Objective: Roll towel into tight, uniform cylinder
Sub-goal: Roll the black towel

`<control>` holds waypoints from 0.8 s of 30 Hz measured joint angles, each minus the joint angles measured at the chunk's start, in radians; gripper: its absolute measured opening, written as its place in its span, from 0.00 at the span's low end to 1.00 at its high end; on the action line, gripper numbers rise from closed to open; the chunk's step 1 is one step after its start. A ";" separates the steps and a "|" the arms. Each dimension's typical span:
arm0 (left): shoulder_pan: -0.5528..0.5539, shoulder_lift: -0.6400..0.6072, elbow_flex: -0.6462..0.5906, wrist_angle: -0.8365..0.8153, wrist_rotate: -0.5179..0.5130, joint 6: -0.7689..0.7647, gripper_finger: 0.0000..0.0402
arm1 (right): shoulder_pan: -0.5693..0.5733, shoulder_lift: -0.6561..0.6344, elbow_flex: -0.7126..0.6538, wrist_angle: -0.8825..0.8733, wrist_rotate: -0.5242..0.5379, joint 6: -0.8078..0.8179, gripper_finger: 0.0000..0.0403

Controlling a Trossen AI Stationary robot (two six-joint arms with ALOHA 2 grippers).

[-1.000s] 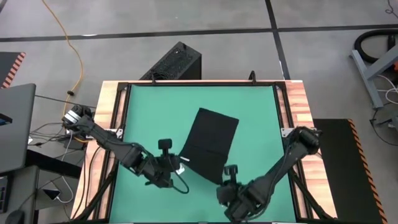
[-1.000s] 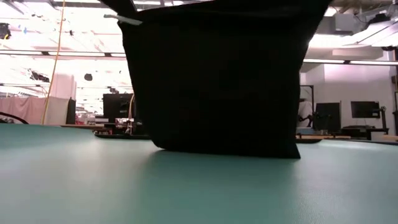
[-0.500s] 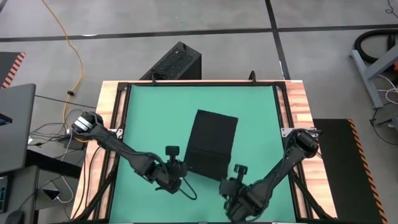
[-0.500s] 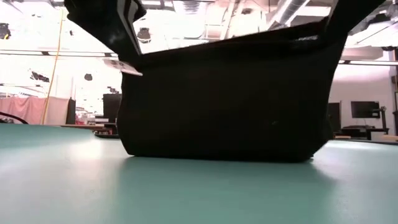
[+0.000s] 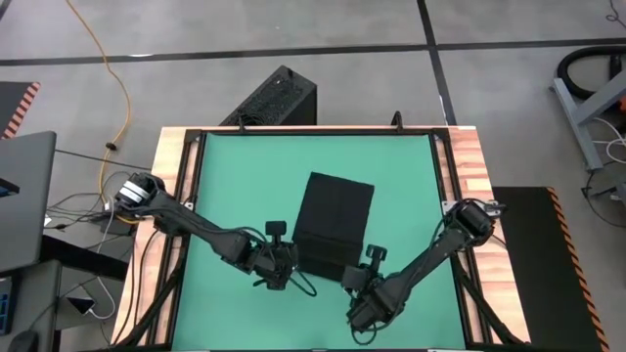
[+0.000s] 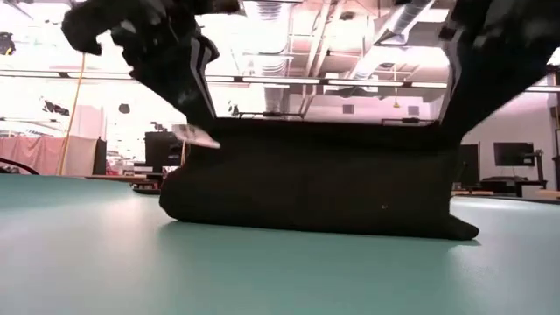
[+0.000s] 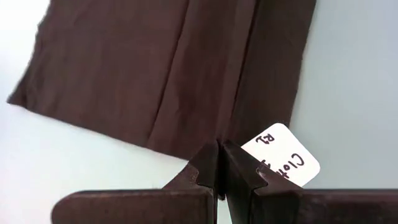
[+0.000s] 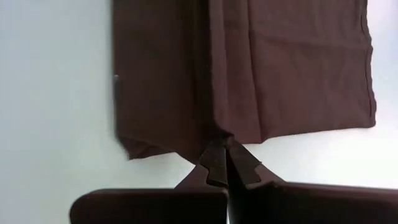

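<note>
Black cloth, the towel [image 5: 333, 223], lies on the green mat [image 5: 235, 176] just below the middle of the high view, its near edge folded over on itself. Both arms reach low from the frame's sides toward that near edge. The left gripper [image 5: 289, 266] sits at the towel's lower-left corner, its fingers [image 7: 211, 167] pressed together on the folded hem beside the small white tag [image 7: 283, 155]. The right gripper [image 5: 358, 279] is at the lower-right corner, jaws likewise pinched shut on the cloth edge [image 8: 221, 140]. In the low view the towel [image 6: 315, 188] forms a low dark hump across the mat, with the two grippers angling down onto its ends. Half a second ago that near edge hung higher off the mat; both grippers have since come down and the right one has moved farther up the frame, carrying the fold over the flat part
</note>
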 joint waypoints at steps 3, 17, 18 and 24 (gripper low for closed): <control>0.006 0.000 -0.028 0.024 0.002 0.001 0.00 | -0.017 -0.001 -0.045 0.056 -0.004 -0.025 0.01; 0.061 0.001 -0.185 0.222 0.034 0.052 0.00 | -0.061 -0.001 -0.186 0.210 -0.057 -0.070 0.01; 0.066 0.001 -0.196 0.230 0.040 0.051 0.00 | -0.063 -0.001 -0.192 0.227 -0.057 -0.070 0.01; 0.082 0.002 -0.254 0.317 0.093 0.044 0.00 | -0.062 -0.001 -0.210 0.262 -0.058 -0.071 0.01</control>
